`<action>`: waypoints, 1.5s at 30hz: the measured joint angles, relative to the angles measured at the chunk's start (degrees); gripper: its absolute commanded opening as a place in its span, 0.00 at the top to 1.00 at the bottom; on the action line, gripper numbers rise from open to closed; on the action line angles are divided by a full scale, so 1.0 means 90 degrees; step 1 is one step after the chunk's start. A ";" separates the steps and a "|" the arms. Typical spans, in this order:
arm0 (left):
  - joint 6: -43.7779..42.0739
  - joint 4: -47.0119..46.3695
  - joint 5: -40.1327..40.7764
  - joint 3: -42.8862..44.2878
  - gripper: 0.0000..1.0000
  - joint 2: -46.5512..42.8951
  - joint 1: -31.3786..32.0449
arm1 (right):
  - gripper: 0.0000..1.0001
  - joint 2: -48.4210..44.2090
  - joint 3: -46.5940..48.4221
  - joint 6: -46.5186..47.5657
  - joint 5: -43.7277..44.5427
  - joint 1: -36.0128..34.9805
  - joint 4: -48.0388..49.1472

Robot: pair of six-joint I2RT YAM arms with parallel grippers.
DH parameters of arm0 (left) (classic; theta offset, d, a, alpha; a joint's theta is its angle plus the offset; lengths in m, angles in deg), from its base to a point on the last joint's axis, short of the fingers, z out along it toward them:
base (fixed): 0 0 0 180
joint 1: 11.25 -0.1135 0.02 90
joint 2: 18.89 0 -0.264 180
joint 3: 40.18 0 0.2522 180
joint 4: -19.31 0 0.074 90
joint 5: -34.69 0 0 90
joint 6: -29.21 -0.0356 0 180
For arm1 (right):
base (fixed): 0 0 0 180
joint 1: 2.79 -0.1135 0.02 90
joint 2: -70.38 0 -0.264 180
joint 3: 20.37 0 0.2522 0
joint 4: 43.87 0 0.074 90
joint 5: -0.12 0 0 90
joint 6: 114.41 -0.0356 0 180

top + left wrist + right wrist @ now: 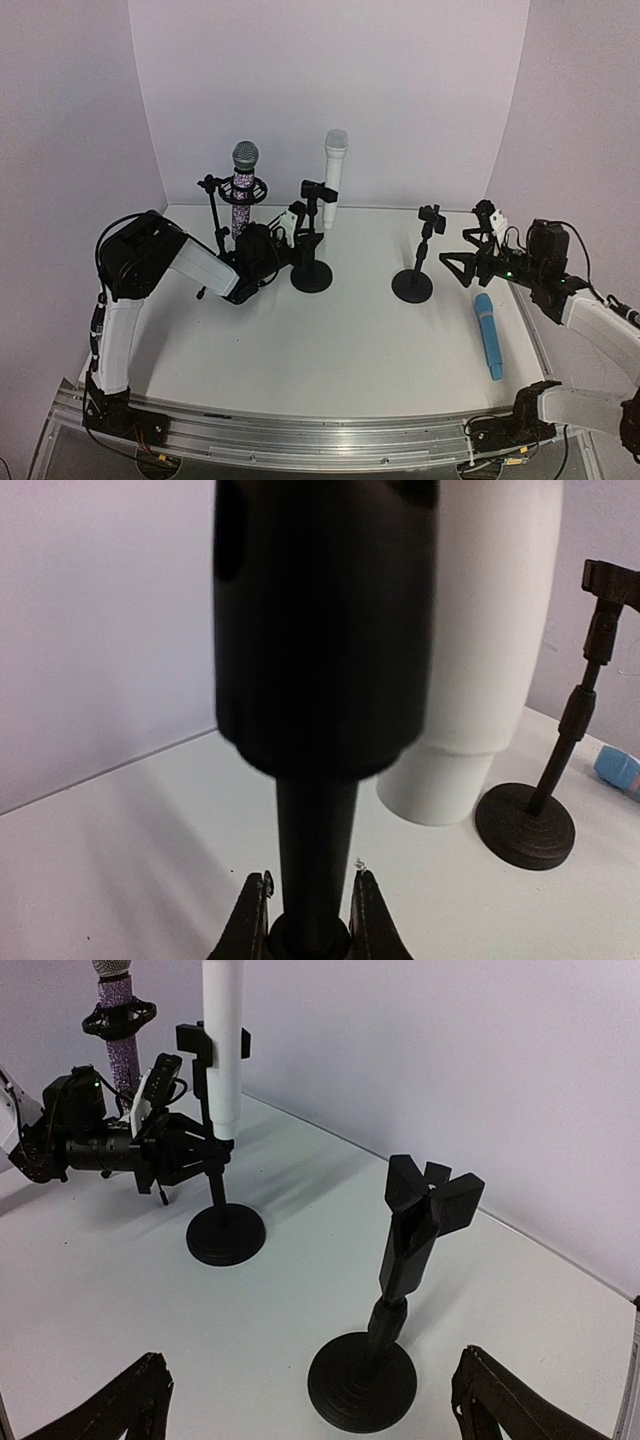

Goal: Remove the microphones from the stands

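A white microphone (333, 175) stands upright in the clip of a black round-based stand (312, 275) at the middle back. My left gripper (303, 232) reaches in from the left at the height of this stand's post. In the left wrist view its fingertips (312, 880) are shut on the black post (315, 820), with the white microphone (490, 630) just behind. My right gripper (462, 250) hovers open at the right, facing an empty stand (413, 280). Its fingers (135, 1400) are spread wide, with that empty stand (400, 1260) ahead of them.
A glittery purple microphone with a grey head (244, 185) sits in a ringed stand at the back left. Near the right edge a blue microphone (488, 335) lies flat on the table. White walls enclose the back and sides.
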 measured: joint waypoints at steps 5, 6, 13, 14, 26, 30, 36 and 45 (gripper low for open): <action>0.0084 -0.0319 -0.0321 -0.0576 1.00 -0.0280 0.0019 | 0.05 -0.0124 0.0149 0.0051 -0.0001 0.0000 -0.0179; 0.0093 -0.0367 -0.0365 -0.0774 1.00 -0.0405 0.0052 | 0.05 -0.0151 0.0202 0.0052 -0.0005 0.0000 -0.0208; 0.0084 -0.0589 -0.0158 -0.2064 1.00 -0.1291 0.0847 | 0.07 -0.0209 0.0751 0.0039 -0.0219 -0.0016 -0.0398; 0.0081 -0.0609 -0.0081 -0.2222 1.00 -0.1412 0.1007 | 0.07 -0.0207 0.0834 0.0035 -0.0257 -0.0036 -0.0429; 0.0097 -0.0737 0.1282 -0.3534 1.00 -0.2424 0.2258 | 0.07 -0.0034 0.1630 0.0249 -0.0119 -0.1439 -0.0875; 0.0227 -0.0896 0.1519 -0.3535 1.00 -0.2413 0.2217 | 0.07 0.0248 0.1758 0.0292 -0.0023 -0.1759 -0.0941; 0.0617 -0.1164 0.1524 -0.3374 1.00 -0.2086 0.2204 | 0.07 0.0564 0.1801 0.0331 0.0048 -0.1997 -0.1035; 0.0579 -0.1568 0.1475 -0.2928 0.98 -0.1487 0.2206 | 0.07 0.0726 0.1910 0.0334 0.0057 -0.2207 -0.1037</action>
